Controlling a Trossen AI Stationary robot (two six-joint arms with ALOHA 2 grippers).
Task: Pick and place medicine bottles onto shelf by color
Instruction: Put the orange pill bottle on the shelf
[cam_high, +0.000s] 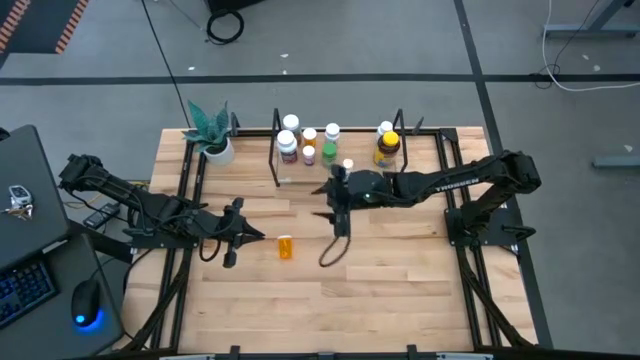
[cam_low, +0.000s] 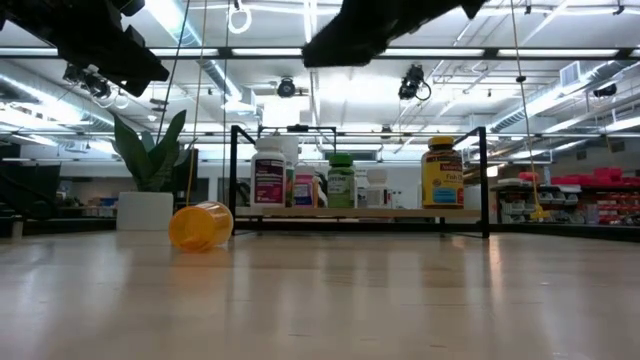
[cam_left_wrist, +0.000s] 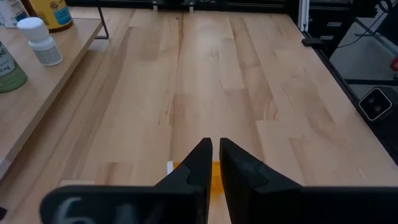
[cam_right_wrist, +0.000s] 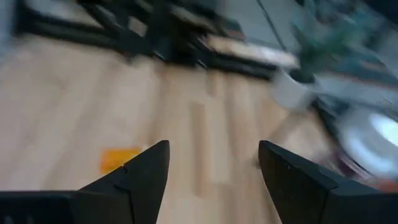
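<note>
Your shelf (cam_high: 280, 160) at the bench's back edge holds most bottles (cam_high: 289, 140); the orange bottle (cam_high: 286, 247) lies mid-bench. Left gripper (cam_high: 252, 236) pinched shut, empty; right gripper (cam_high: 338, 217) spread, empty.

My arms, fingers (cam_right_wrist: 144, 177) – black all over. Table (cam_high: 400, 290) – pale wood, planks striped light and tan. Lone fallen bottle (cam_high: 286, 247) – orange, clear amber in low view. Shelf (cam_low: 360, 212) – thin black rods, light wooden board. On shelf: white bottle with magenta label (cam_low: 269, 178); green bottle with green cap (cam_low: 341, 180); amber bottle with yellow lid (cam_low: 442, 171), yellow label; small white-capped bottle (cam_left_wrist: 41, 41). Plant (cam_high: 208, 122) – blue-green leaves, white pot (cam_high: 219, 151). Floor beyond table – grey.
</note>
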